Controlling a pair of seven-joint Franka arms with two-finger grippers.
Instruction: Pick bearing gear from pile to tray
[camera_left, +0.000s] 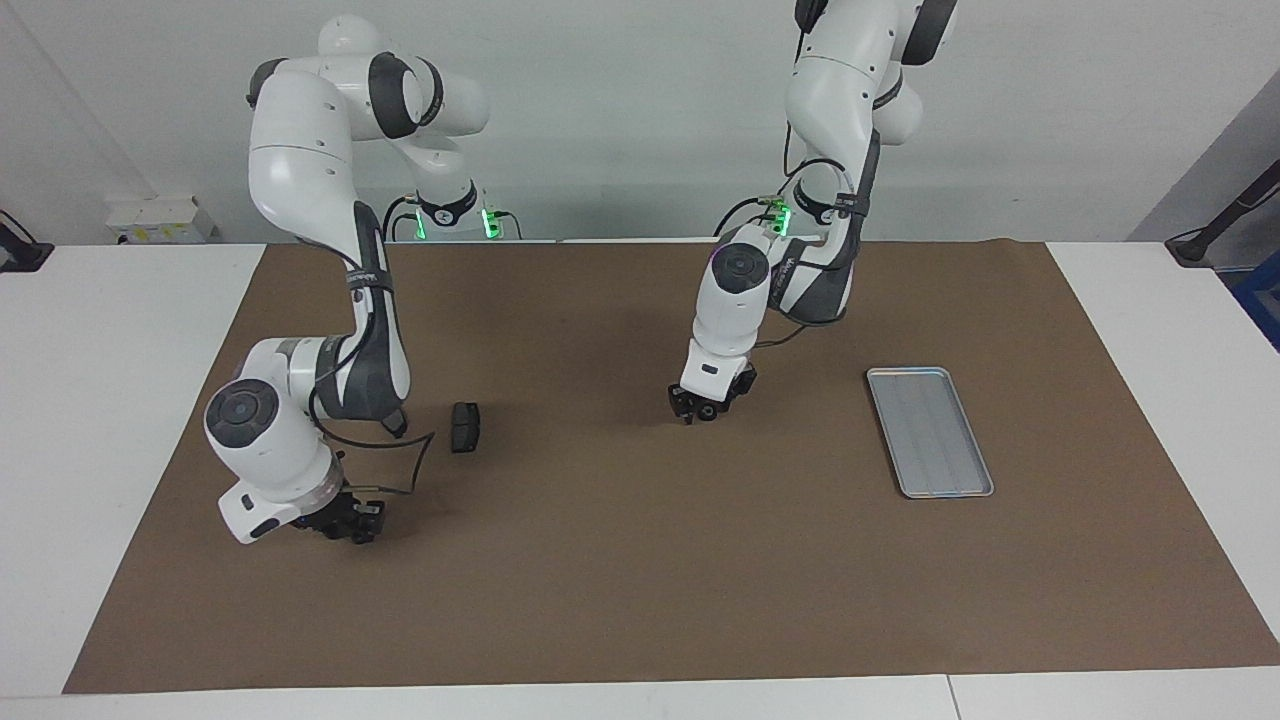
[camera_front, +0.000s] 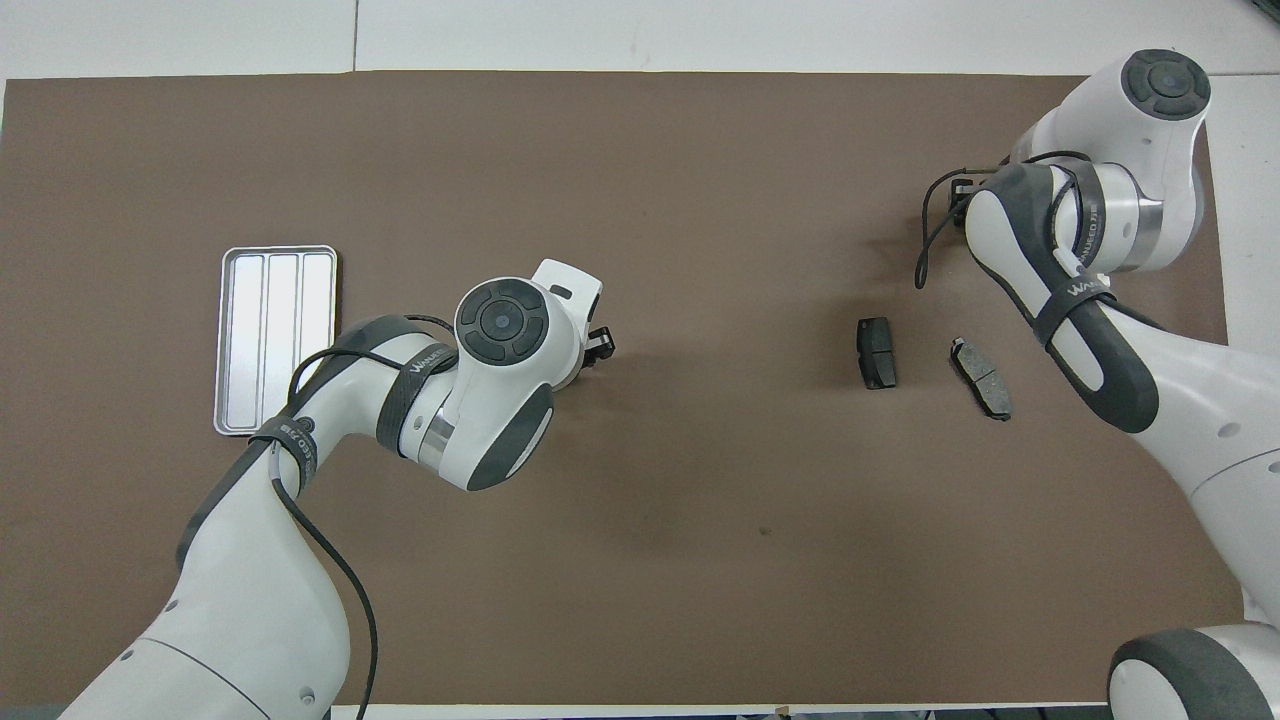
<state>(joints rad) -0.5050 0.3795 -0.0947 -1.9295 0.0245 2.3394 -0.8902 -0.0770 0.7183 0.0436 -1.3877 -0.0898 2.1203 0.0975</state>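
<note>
- Facing view: the left pincer hangs low over the middle of the brown mat, close to its surface. Something small, dark and round shows at its tips, but I cannot tell whether that is a gear or part of the pincer, nor how wide the tips stand.
- The right pincer is down at the mat near the right arm's end of the bench; its opening and whatever it touches cannot be made out.
- One dark brake-pad plate lies on the mat, nearer to the robots than the right pincer.
- The silver tray lies flat toward the left arm's end, with nothing visible in it.
- Overhead view: the left pincer peeks out from under its wrist, well apart from the tray.
- The right pincer is hidden beneath its arm.
- Two brake-pad plates lie side by side, apart.
</note>
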